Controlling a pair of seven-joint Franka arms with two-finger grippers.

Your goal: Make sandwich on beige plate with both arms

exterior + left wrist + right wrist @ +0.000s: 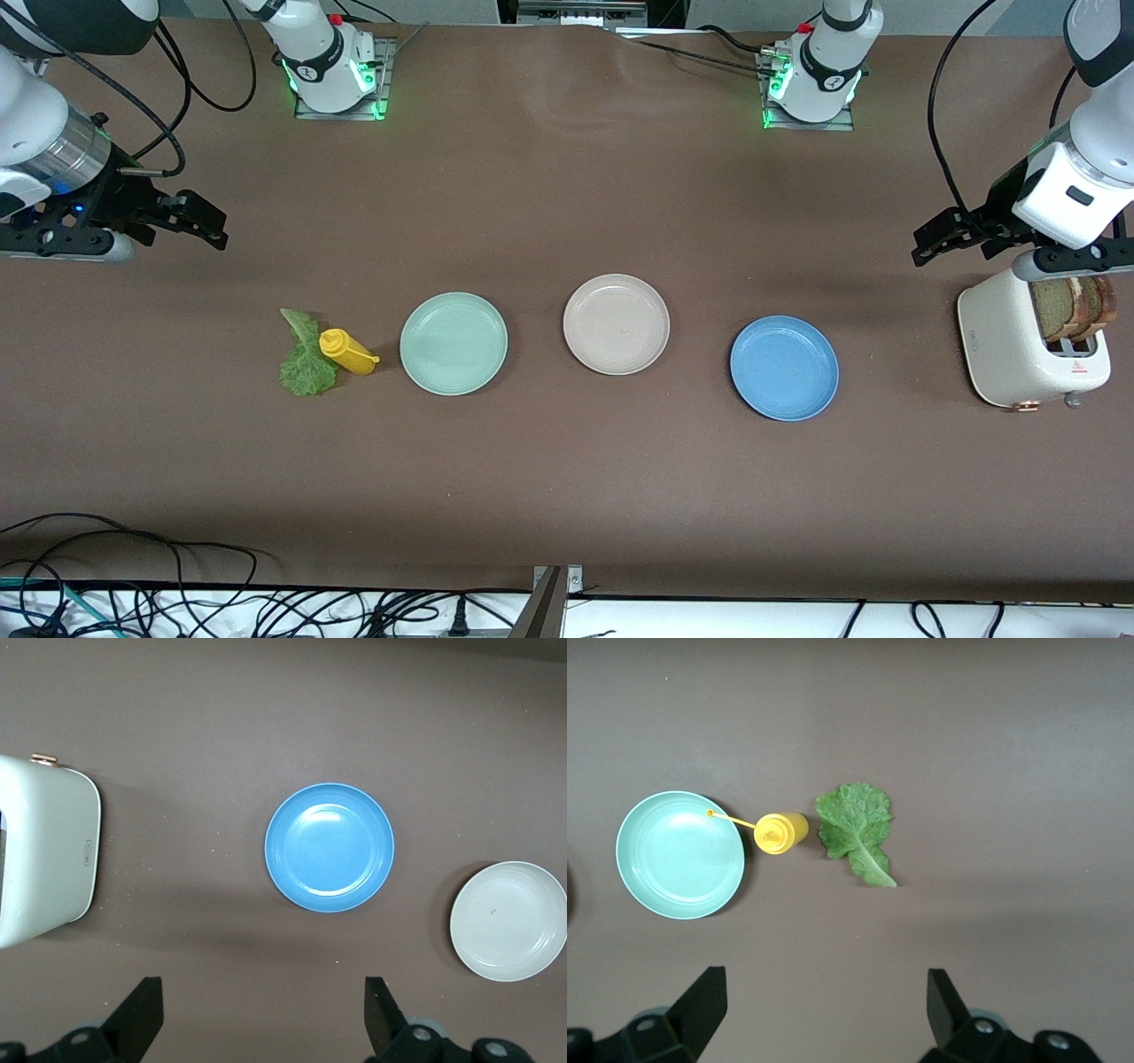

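The right claw [199, 221] hangs wide open and empty over bare tabletop [549, 478] at the right arm's end, waiting. Along the row sit a lettuce leaf [306, 354] touching a yellow squeeze bottle [347, 352], a mint-green plate [454, 343], the empty beige plate [617, 323] at the middle, and a blue plate [784, 368]. At the left arm's end, 2 bread slices [1076, 307] stand in a white toaster [1019, 350], the left claw [939, 241] spread open and empty just above. Assembly looks unstarted; the first move likely calls for lifting a slice across to the beige plate.
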